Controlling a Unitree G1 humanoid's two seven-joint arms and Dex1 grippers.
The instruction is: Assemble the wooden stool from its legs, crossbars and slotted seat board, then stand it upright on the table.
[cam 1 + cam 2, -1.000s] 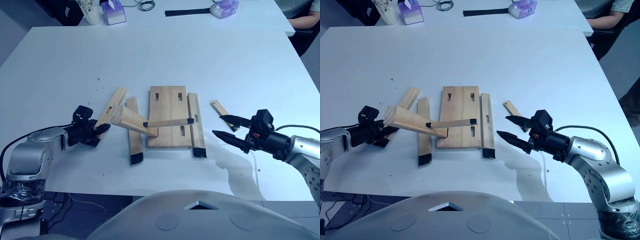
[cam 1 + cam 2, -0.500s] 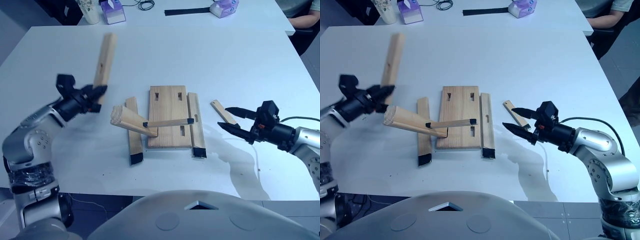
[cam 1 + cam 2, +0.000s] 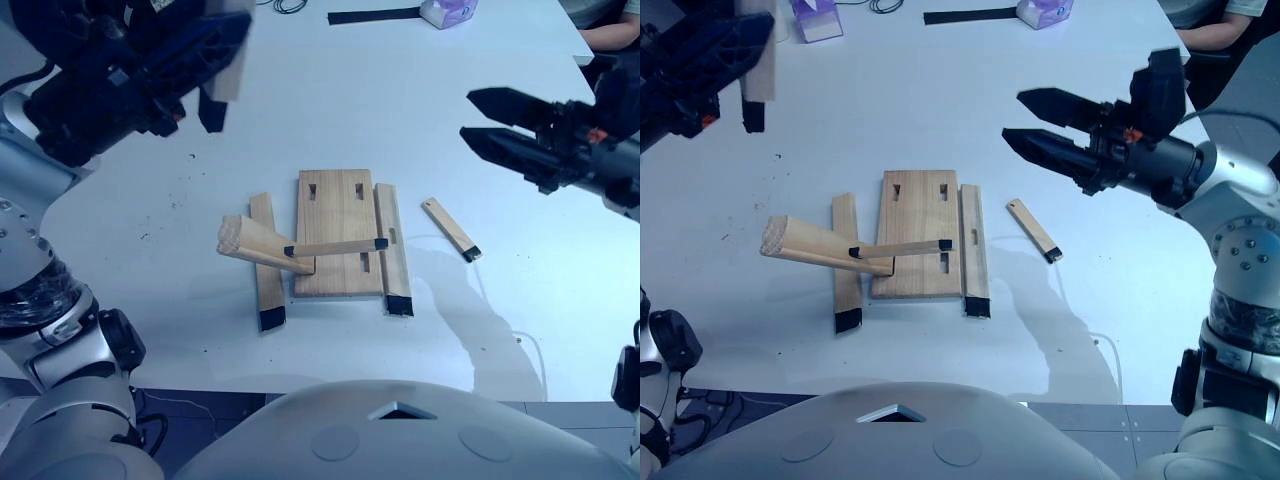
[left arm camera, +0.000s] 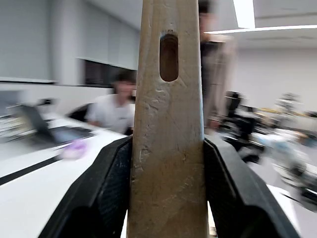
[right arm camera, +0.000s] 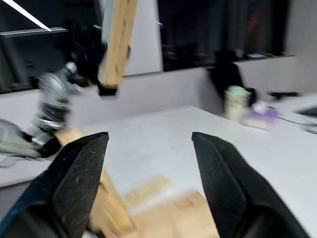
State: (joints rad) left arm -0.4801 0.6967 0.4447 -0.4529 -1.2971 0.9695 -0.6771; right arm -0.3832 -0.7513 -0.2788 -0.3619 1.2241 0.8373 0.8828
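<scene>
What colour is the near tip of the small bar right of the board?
Black, on the pale wooden bar; clearest in the left eye view.

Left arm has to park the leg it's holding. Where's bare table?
Bare: the table beyond the seat board, up to the black strap; the left side past the loose leg; right of the short bar. Crowded: the middle, where legs flank the board and a joined leg stands up from it.
</scene>
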